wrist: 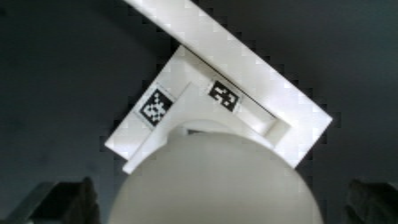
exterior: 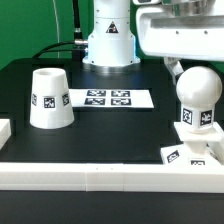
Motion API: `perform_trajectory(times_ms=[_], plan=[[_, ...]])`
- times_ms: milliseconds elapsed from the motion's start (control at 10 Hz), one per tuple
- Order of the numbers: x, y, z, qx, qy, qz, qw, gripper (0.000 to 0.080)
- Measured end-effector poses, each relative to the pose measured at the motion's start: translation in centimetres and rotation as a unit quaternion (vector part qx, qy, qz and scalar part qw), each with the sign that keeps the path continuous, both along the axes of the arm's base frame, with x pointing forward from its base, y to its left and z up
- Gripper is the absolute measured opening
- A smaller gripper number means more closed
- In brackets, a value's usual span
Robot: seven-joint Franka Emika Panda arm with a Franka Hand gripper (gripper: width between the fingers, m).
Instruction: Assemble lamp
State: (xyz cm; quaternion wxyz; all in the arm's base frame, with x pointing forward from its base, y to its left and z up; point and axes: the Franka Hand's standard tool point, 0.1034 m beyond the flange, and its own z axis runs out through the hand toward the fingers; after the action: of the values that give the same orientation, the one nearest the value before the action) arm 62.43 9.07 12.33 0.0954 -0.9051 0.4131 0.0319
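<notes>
The bulb (exterior: 198, 98) stands upright at the exterior view's right. Its round head is uppermost and its tagged stem comes down onto the flat square base (exterior: 186, 152). The pictures do not show whether the stem is fully seated there.

In the wrist view the bulb head (wrist: 206, 178) fills the foreground, with the base (wrist: 228, 108) beyond it showing two tags. The fingers (wrist: 63, 200) appear only as dim, blurred dark shapes, one on each side of the head. They are spread wide, with a strip of dark worktop between each of them and the bulb, so they hold nothing.

The arm (exterior: 180, 30) hangs over the bulb from the upper part of the exterior view, with its white wrist housing just above the round head.

The base lies just beside the long white border rail (exterior: 100, 176) that runs along the near edge of the worktop (exterior: 120, 135). The wrist view shows the same rail (wrist: 222, 45) close along one edge of the base, so that side is closed in.

The shade (exterior: 49, 98) stands well apart at the exterior view's left, wide mouth down and one tag facing the camera. Between the shade and the bulb, farther back, the marker board (exterior: 106, 98) lies flat, touching neither. The robot's white pedestal (exterior: 108, 40) rises behind the marker board. A short piece of another white rail (exterior: 4, 130) shows at the left edge.
</notes>
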Motion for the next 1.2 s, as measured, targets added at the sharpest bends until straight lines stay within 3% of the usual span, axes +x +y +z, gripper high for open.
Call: perform_trajectory(times_ms=[700, 900, 1200], plan=[[0.13, -0.21, 0.17, -0.013, -0.056, 0.28, 0.958, 0.0699], [0.14, -0.31, 0.15, -0.015, -0.07, 0.353, 0.933, 0.0699], [0.3, -0.67, 0.27, -0.039, -0.089, 0.507, 0.857, 0.0699]])
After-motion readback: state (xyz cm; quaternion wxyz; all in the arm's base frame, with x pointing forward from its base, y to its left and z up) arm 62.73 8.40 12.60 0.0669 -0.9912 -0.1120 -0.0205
